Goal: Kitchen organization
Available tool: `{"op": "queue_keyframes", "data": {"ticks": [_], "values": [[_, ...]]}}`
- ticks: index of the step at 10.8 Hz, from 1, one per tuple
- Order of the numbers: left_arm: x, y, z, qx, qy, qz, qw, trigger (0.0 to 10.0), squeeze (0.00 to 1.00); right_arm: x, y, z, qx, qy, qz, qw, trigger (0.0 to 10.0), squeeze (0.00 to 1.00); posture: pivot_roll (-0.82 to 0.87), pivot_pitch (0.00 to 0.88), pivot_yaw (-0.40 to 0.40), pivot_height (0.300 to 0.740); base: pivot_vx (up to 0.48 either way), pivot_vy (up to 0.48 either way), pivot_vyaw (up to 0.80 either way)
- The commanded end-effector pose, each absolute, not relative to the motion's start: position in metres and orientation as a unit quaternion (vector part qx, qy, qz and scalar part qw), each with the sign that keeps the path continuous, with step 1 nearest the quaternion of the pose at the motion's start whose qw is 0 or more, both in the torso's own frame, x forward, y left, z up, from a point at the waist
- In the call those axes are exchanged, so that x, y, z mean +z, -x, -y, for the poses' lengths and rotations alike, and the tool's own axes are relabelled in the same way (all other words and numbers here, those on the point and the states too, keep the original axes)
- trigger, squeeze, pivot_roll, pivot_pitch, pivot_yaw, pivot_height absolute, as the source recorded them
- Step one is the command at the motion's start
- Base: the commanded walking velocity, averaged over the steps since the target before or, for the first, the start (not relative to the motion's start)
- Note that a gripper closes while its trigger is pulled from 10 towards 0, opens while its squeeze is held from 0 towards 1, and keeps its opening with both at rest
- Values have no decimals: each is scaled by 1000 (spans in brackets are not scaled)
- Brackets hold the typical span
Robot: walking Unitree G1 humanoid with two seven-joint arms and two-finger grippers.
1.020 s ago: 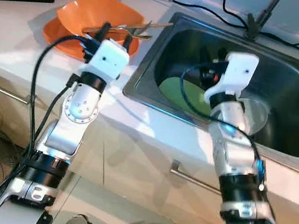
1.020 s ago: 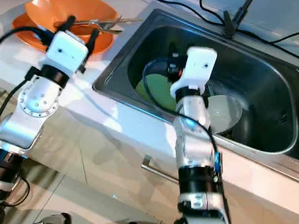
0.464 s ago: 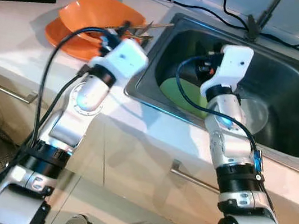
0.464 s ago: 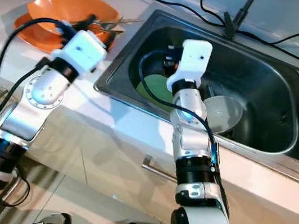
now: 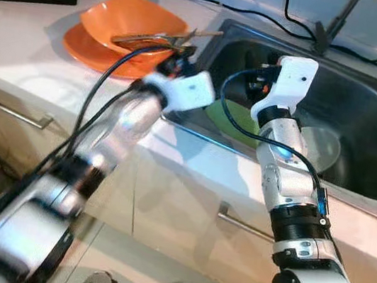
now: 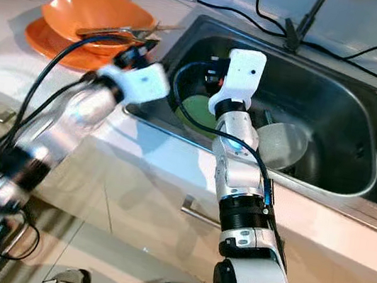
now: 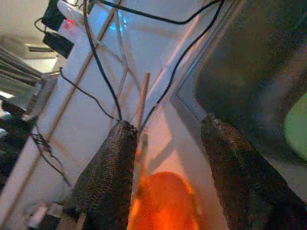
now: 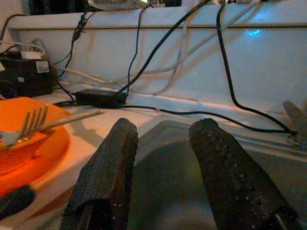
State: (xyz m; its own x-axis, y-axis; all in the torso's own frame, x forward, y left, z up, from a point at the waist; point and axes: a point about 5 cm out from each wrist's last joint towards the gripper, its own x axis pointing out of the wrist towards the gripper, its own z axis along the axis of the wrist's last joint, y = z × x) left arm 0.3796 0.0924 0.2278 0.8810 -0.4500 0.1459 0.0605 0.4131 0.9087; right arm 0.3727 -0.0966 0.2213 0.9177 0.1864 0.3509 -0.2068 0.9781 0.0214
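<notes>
Both grippers are seen with jaws spread, empty — the left gripper point(image 5: 181, 53) nearest the fork point(image 5: 158, 37), which lies lengthwise left-to-right across the orange bowl point(image 5: 121, 20); right gripper point(image 6: 213, 74) over the sink point(image 6: 334, 129).

no readable text, a white label on a black box, part of a brand mark on the fan, no numbers, no signs on anything in view
</notes>
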Motion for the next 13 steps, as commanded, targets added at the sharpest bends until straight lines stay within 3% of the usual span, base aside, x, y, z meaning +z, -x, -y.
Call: {"op": "queue_keyframes", "data": {"ticks": [1,8,9,10,13], "values": [[226,-381,-87,-157,-533,193,809,10000,0,226,-374,98,98,-33,185,977,10000,0,102,95,-90,740,0,0,0],[223,-405,-75,-134,-537,176,814,10000,0,221,-371,98,91,-38,187,977,10000,0,86,55,-71,740,0,0,0],[223,-406,-76,-129,-531,174,819,7922,0,220,-371,97,93,-39,187,977,10000,0,84,55,-70,740,0,0,0],[224,-407,-76,-125,-529,174,821,0,0,219,-371,97,94,-38,186,977,10000,0,85,57,-71,740,0,0,0],[228,-408,-79,-116,-522,184,825,0,0,197,-366,120,72,-12,162,984,10000,0,78,86,-68,740,0,0,0]]}}
